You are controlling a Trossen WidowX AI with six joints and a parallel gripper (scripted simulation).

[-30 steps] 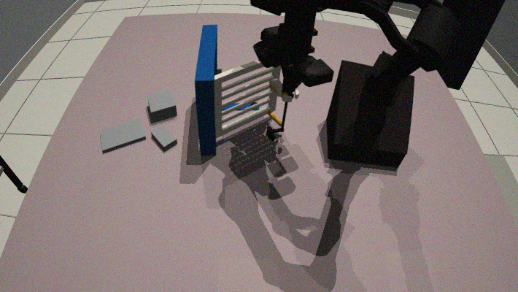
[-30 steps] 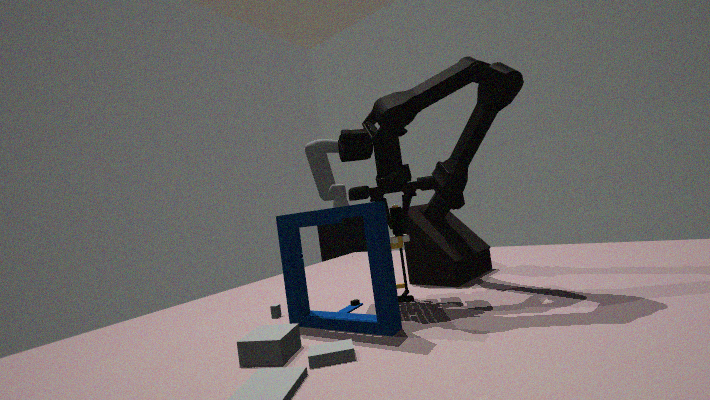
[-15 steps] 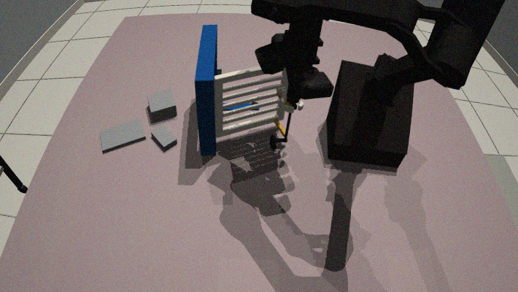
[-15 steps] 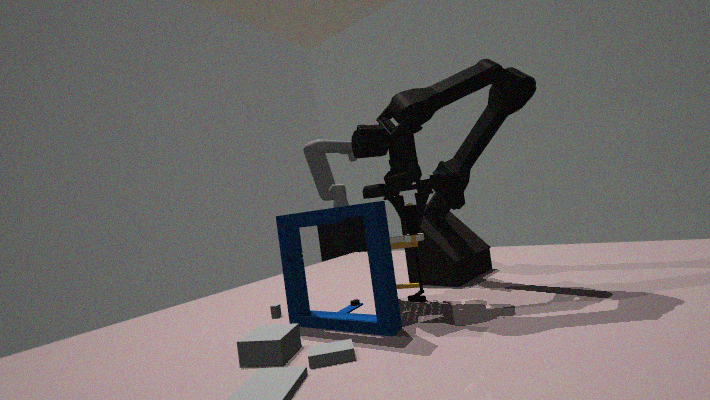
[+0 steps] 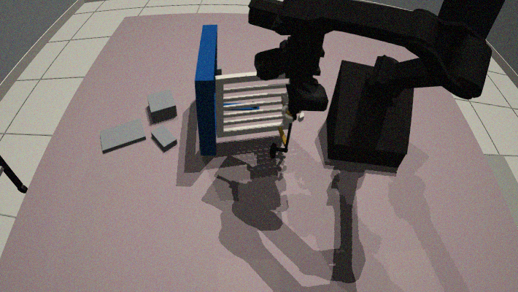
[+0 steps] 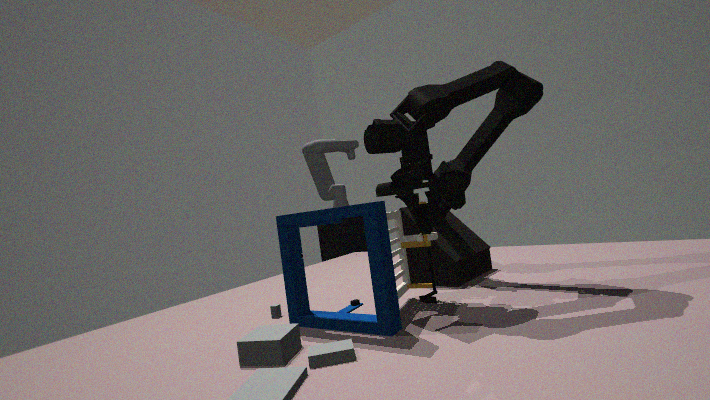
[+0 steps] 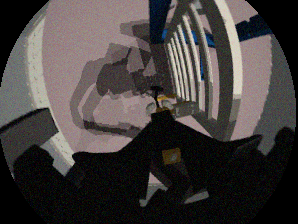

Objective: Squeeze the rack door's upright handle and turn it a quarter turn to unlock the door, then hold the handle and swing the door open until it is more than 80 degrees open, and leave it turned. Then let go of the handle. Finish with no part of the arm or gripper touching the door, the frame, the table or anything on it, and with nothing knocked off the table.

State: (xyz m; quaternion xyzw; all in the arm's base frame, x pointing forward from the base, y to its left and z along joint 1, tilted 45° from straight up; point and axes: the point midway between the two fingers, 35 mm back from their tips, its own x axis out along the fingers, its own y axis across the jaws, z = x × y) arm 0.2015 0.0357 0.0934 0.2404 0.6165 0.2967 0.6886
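Top view places the blue frame between the bench's left edge and the arm's base, nearer the far edge than the near one. Its white slatted door stands swung out toward the base, roughly square to the frame. At the door's free side hangs the thin black upright handle, beside the yellow brackets. The gripper points down there, jaws clenched on the handle's upper part. A blue strip reaches out low from the frame, beyond the door.

Toward the left edge, on the frame's other side, lie a thick block, a small block and a flat block, all apart from the frame. The flat one is nearest that edge.
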